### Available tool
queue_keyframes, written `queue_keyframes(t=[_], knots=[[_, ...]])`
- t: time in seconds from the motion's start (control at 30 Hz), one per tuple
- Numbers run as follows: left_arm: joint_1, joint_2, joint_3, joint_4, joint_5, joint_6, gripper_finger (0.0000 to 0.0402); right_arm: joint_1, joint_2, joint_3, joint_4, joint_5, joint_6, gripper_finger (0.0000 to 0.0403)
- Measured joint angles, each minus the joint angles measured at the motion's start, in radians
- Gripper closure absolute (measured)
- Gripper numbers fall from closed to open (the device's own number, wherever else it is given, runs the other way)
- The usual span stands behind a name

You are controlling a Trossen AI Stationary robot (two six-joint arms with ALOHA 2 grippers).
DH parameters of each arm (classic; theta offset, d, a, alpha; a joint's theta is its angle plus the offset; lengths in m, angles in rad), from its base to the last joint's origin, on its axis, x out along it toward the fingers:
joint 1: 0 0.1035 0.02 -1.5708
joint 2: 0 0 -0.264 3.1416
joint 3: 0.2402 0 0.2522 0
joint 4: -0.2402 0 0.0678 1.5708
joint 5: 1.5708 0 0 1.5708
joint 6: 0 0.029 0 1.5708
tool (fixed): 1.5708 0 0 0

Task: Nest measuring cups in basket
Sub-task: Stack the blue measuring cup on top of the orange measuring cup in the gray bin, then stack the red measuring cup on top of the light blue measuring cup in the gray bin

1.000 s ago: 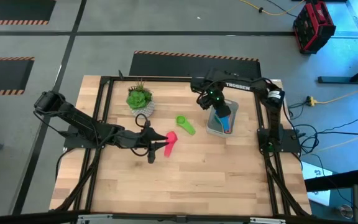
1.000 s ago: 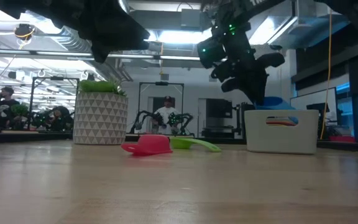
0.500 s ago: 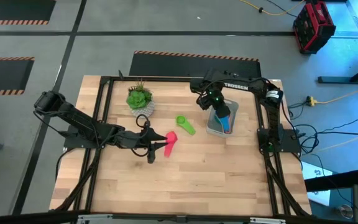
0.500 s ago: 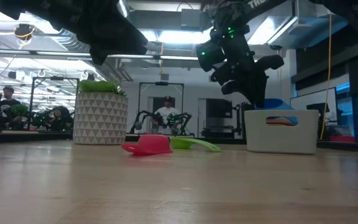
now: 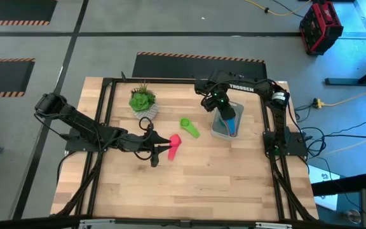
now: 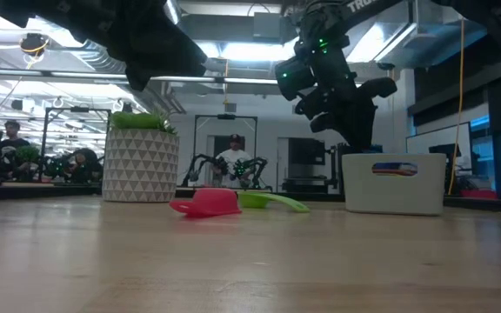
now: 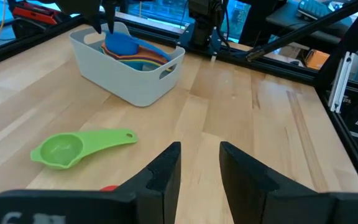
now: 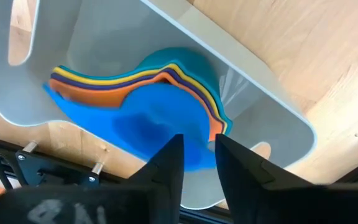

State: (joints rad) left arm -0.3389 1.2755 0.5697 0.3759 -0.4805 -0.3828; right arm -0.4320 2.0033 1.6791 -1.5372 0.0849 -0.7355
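- Now the blue measuring cup [image 8: 148, 124] sits on top of the nested stack inside the basket [image 6: 394, 187]; orange, purple, yellow and teal edges peek out beneath it.
- Just a moment ago, from table level, a blue shape showed above the basket's rim under the arm. That shape is gone now, so the cup has dropped into the stack!
- Right above it hangs the right gripper [image 8: 199, 140], jaws a narrow gap apart with nothing between them. That reads as a fresh release.
- That makes five colours showing in the stack. The basket stands at the far right part of the table [image 5: 202, 184].
- Two cups are left outside: the green measuring cup [image 5: 189, 127] lies near the basket, toward the middle of the table, and the red measuring cup [image 5: 173, 145] lies just beside it, nearer the left arm.
- Over by the red cup, the left gripper [image 7: 199, 148] hovers above the table, jaws apart and empty, nose pointing across the wood toward the green cup and the basket.
- My read is that the right arm needs to lift clear next, then green or red gets picked.
- Off to the far left, the potted plant [image 5: 143, 100] stands out of the way.
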Motion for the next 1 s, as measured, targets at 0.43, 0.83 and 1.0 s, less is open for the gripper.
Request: queue_keyframes(t=[0.43,0.83,1.0], knots=[[0.0,0.0,0.0,0.0,0.0,-0.001,0.0298,0.0,0.0,0.0,0.035,-0.041,0.002,0.0302],[0.0,0.0,0.0,-0.001,0.047,-0.032,0.0296,0.007,-0.042,0.004,-0.031,-0.076,0.231,0.0302],[0.0,0.0,0.0,-0.001,0.075,-0.031,0.0281,0.033,-0.145,0.013,-0.032,-0.086,0.266,0.0302]])
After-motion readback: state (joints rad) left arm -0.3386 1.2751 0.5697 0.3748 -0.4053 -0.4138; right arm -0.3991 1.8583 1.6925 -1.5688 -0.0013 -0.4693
